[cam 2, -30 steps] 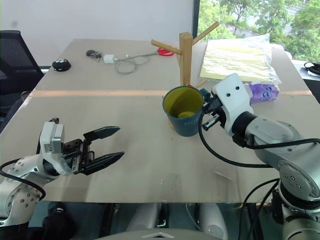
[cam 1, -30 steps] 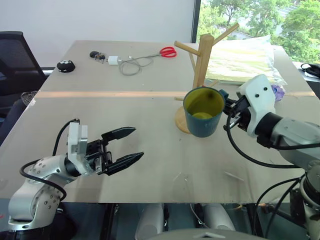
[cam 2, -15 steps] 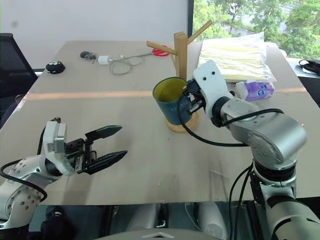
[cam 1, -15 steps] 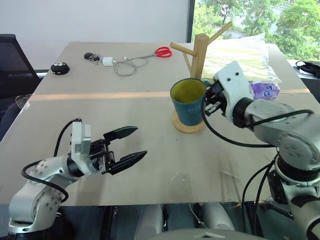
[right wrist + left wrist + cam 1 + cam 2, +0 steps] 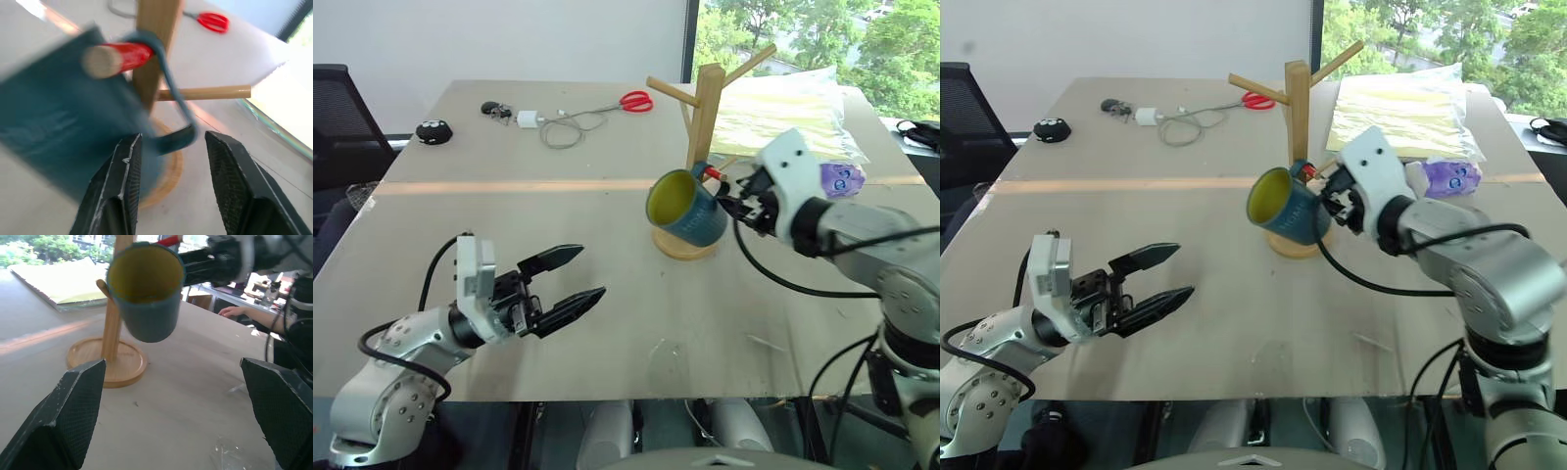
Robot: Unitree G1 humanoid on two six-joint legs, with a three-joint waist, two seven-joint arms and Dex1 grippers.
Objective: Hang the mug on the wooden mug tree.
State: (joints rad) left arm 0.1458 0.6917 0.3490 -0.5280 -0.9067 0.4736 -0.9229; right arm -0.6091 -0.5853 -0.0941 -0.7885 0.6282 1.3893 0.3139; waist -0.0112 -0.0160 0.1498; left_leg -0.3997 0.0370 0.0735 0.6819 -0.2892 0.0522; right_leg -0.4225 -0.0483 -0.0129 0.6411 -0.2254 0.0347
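Our right gripper (image 5: 168, 196) has its fingers apart, one on either side of the handle of the mug (image 5: 690, 208) without pinching it. The mug's handle loop sits over the red-tipped peg (image 5: 120, 56) of the wooden mug tree (image 5: 705, 117), so the mug hangs tilted, its yellow-green inside turned toward our left side, above the tree's round base (image 5: 685, 250). Our left gripper (image 5: 566, 286) hovers over the table (image 5: 607, 206) well apart from the tree, fingers spread and empty. Red scissors (image 5: 636, 101) lie farther back.
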